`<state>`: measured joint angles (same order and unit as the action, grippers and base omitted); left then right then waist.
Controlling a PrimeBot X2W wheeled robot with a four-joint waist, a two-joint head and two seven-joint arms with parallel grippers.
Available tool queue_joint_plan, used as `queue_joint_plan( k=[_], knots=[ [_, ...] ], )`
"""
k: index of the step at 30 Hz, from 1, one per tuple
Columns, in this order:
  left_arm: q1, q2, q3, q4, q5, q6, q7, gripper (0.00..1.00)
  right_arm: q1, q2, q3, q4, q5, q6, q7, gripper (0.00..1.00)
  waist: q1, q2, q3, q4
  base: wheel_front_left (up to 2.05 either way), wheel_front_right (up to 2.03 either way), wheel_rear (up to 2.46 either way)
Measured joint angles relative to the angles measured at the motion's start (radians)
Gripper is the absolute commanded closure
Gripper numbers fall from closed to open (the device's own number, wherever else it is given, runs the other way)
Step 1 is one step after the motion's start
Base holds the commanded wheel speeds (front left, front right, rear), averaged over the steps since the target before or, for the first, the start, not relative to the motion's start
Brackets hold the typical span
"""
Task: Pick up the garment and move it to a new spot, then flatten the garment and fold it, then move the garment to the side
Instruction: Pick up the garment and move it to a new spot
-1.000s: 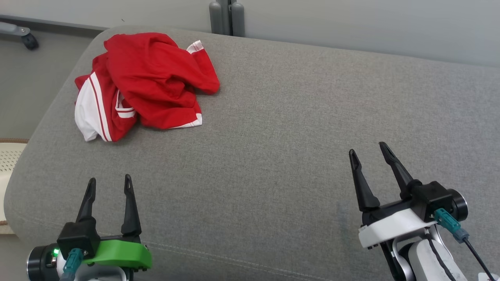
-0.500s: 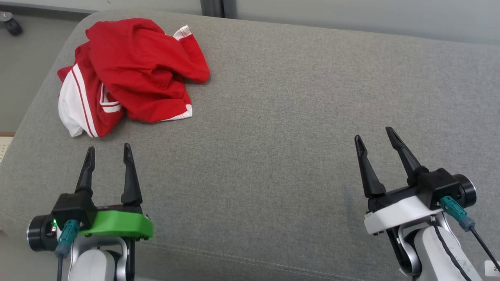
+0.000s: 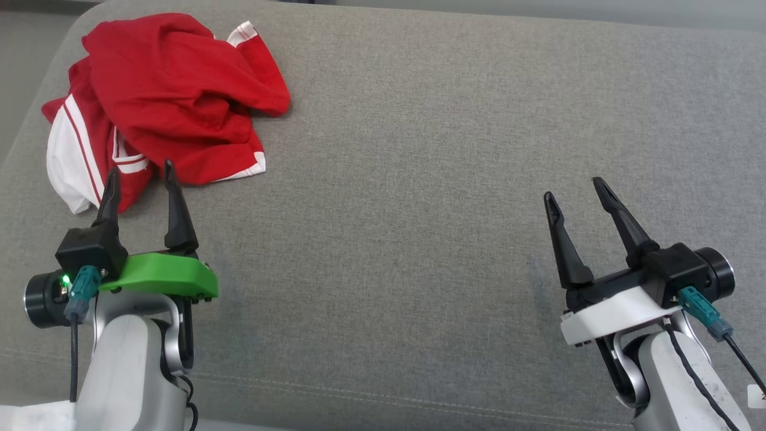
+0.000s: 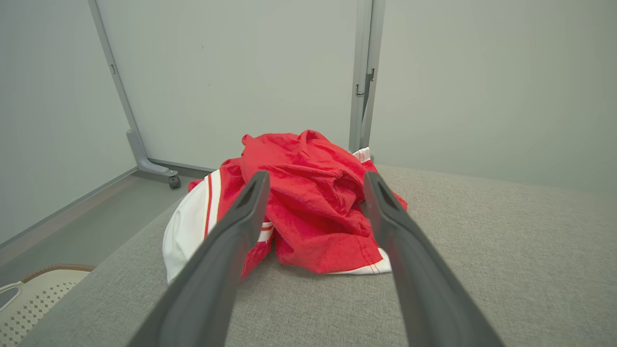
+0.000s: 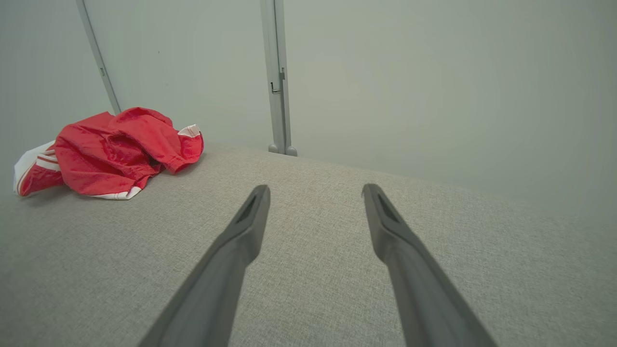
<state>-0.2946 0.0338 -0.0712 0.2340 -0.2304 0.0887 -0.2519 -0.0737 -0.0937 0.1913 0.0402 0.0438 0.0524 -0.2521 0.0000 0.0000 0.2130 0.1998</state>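
A crumpled red garment (image 3: 173,90) with white panels and stripes lies bunched at the far left of a grey cushioned surface (image 3: 419,179). My left gripper (image 3: 139,169) is open, its fingertips raised and still short of the cloth, with nothing between them. In the left wrist view the garment (image 4: 308,202) sits just ahead of the gripper (image 4: 313,180), framed by the two fingers. My right gripper (image 3: 573,188) stands open over bare cushion far to the right. The right wrist view shows the garment (image 5: 115,149) off at the left and the gripper (image 5: 315,190) empty.
The cushion's rounded left edge (image 3: 24,137) drops to a grey floor. A pale perforated object (image 4: 29,303) lies low beside that edge. Grey partition walls with a metal post (image 4: 364,77) and a wheeled foot (image 4: 166,176) stand behind the cushion.
The head camera has tilted down, shifting the whole picture. My left gripper has moved forward toward the garment, its tips still short of it. The right gripper has barely moved.
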Motion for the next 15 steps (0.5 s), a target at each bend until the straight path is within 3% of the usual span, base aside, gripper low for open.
queue_joint_plan(
  k=[15],
  knots=[
    [-0.221, -0.007, 0.097, 0.245, -0.012, 0.018, 0.000, 0.00, -0.072, -0.012, 0.009, -0.012, -0.011, 0.010, -0.003, 0.00, 0.0000, 0.0000, 0.104, -0.054, 0.00, 0.00, 0.00]
  ],
)
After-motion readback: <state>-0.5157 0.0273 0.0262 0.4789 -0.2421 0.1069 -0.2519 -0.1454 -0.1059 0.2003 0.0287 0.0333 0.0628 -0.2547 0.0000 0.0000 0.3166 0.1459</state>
